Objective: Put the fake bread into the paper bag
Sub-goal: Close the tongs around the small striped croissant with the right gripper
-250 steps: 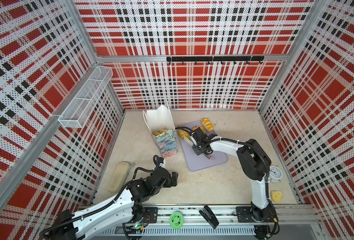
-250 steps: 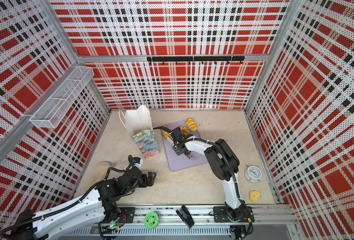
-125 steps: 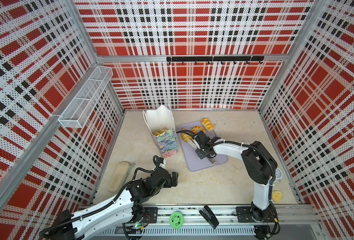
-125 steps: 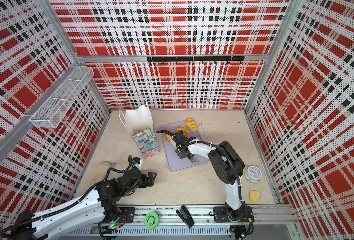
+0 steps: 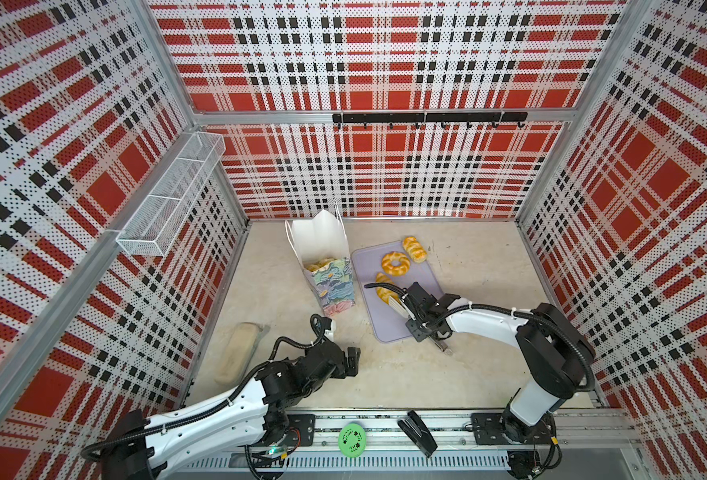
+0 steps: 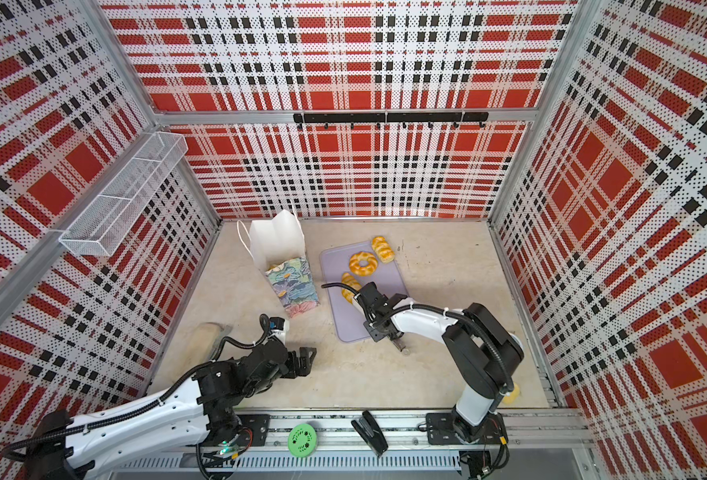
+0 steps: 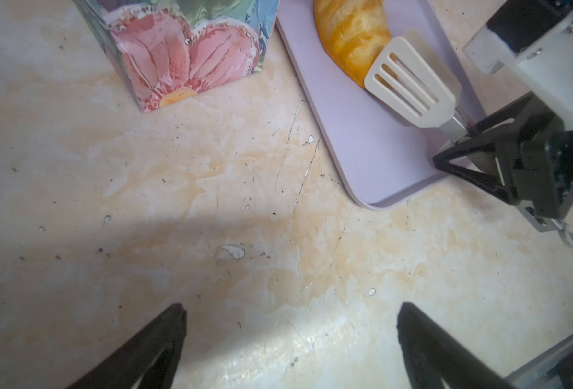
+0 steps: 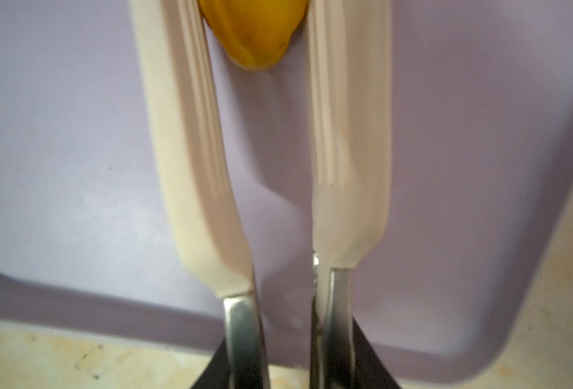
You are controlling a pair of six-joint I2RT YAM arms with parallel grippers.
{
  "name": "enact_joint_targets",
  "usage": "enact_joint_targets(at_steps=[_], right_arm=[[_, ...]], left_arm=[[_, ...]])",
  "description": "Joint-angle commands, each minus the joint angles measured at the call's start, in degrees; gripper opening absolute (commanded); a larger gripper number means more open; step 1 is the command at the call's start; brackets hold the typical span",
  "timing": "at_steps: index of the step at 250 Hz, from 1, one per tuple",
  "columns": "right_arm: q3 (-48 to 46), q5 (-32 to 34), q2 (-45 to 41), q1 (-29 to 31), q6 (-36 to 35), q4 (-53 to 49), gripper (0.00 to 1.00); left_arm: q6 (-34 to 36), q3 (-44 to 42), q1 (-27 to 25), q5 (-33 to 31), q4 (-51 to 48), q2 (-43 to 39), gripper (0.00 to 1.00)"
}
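Bread (image 5: 320,264) is already showing in part inside the bag (image 5: 331,286), which is standing upright on the tabletop (image 5: 426,374) just beside the tray (image 5: 379,324). Three more pieces are lying on the tray: a bun (image 5: 414,249) at its far corner, a ring (image 5: 395,263) next to it, and a croissant (image 5: 384,289) nearer the robot.

The right jaws are clenching the handles of tongs (image 5: 397,305), and the white blades are flanking the croissant's near tip. Whether the blades are actually squeezing it is not clear. The left jaws are hanging released and wide over bare tabletop near the foot of the bag, grasping nothing.

Judging by this, the step in hand is picking up the croissant with the tongs. The next move is calling for a firmer pinch further along the croissant, since it looks glossy and may slip. After that come a lift clear of the tray's rim and a short carry to the bag's high mouth. Nothing is holding the bag, so a knock from the tongs may tip it.
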Motion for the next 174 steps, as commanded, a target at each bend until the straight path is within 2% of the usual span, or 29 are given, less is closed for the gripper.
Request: enact_joint_targets(at_steps=[1,55,174], right_arm=[[-0.7,1.0,-4.0,0.3,2.0,0.5,0.41],[1.1,1.2,-3.4,0.3,3.2,0.4,0.53],[5.5,-1.0,1.5,0.4,4.2,3.8,0.58]], left_arm=[[-1.3,0.6,-1.3,-2.9,1.9,1.0,0.99],[-0.9,1.4,-3.0,-3.0,4.5,4.2,0.99],[-0.5,2.5,-5.6,-3.6,8.1,9.8,1.0]])
